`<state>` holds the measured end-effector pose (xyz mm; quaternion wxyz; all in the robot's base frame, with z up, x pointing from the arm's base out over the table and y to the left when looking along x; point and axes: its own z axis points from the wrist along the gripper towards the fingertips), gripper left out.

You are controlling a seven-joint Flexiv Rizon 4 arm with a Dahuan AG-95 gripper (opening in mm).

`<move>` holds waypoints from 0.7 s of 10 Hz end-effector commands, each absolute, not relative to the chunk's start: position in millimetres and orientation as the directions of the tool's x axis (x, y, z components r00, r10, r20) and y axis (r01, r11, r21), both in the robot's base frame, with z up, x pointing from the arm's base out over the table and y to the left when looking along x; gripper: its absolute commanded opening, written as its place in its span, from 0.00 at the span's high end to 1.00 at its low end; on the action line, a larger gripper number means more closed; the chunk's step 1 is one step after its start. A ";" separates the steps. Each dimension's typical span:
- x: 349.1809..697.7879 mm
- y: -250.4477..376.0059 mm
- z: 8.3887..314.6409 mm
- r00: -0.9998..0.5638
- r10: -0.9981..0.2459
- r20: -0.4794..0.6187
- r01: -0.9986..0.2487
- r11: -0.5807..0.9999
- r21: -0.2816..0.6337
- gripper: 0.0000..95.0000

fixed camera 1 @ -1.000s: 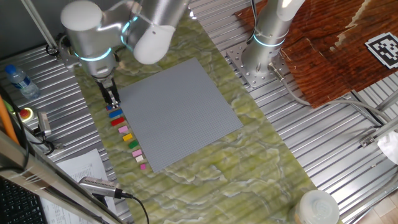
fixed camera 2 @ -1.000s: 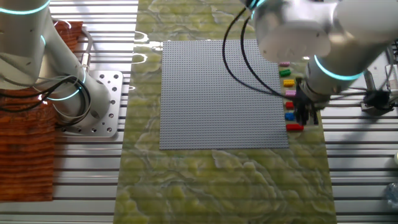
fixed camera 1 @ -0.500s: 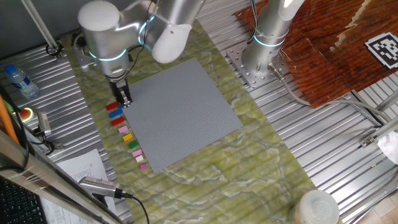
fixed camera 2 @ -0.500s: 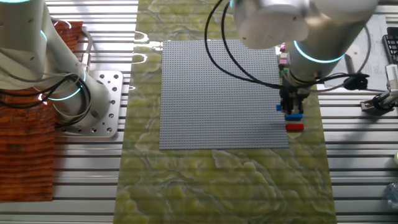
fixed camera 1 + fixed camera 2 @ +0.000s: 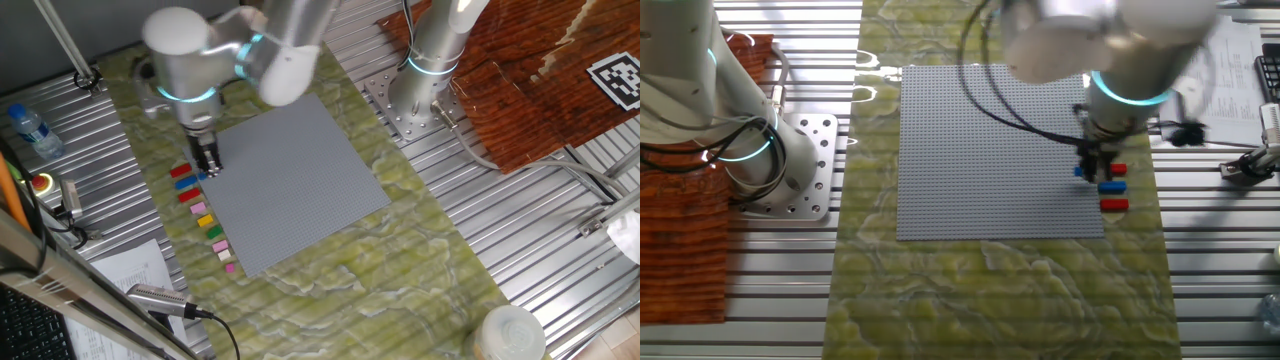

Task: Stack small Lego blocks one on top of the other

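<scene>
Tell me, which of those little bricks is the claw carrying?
The blue one. It sits between the claw's fingers at the grey plate's edge, while the other bricks, like the red one, lie in a row on the mat beside the plate.

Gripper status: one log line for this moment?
gripper: shut on blue brick | over baseplate edge | row beside: unstacked

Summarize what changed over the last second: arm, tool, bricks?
The tool went from the row of bricks beside the baseplate to over the plate's edge, carrying a blue brick. It looks shut on it. The other blue brick, red brick and the rest of the row stayed put, as did the baseplate.
</scene>
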<state>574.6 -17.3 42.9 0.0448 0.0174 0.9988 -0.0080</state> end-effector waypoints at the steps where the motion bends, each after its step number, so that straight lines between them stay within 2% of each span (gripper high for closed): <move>1: 569.5 -16.2 36.5 -0.995 0.029 -0.094 0.030 1.000 -0.004 1.00; 7: 554.6 -8.4 21.6 -0.995 0.017 -0.102 0.018 1.000 -0.008 1.00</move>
